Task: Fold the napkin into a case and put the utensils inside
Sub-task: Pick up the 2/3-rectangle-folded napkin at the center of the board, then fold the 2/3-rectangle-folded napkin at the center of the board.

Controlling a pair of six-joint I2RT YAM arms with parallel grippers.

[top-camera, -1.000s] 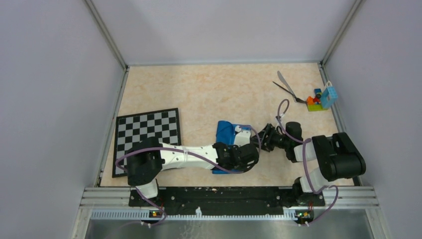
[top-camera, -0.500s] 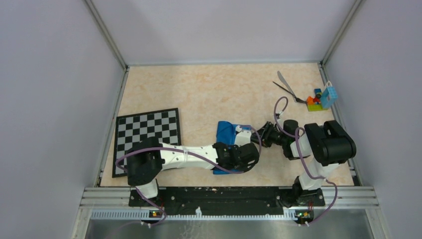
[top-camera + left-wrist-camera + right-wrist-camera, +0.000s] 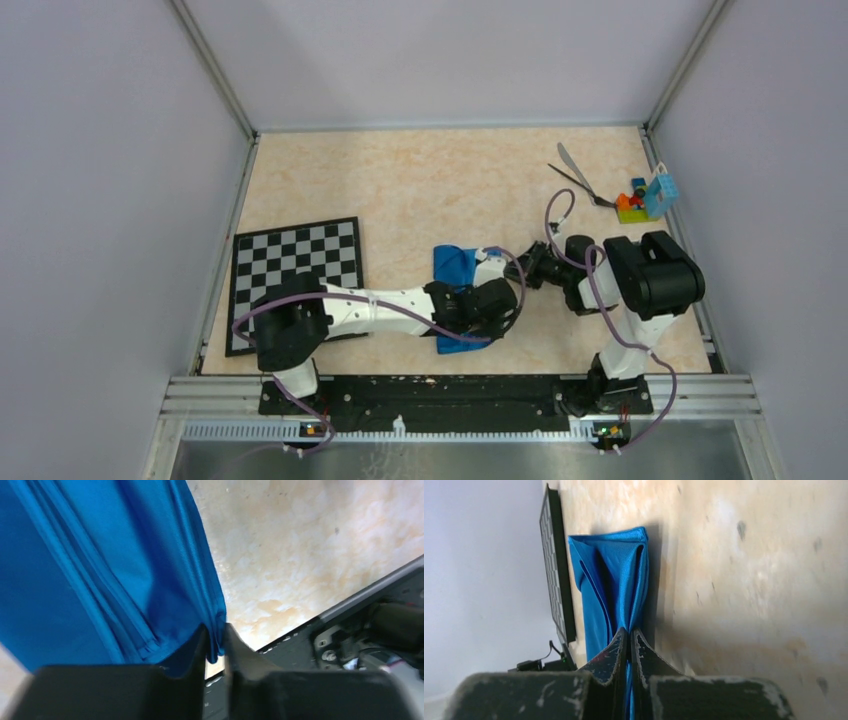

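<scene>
Just swung the right arm in and pinched the right gripper shut on the right-hand edge of the napkin, already folded narrow and lying on the desk right of the chessboard; keeps the left gripper narrow on a near corner, barely eased. Looks set for another fold toward a case, with the utensils untouched far right, beside the toy blocks. Found no brand, label or readable writing.

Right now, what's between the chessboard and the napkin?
Top view: only bare tabletop between chessboard and napkin; the left arm crosses above the near part of that strip.
</scene>
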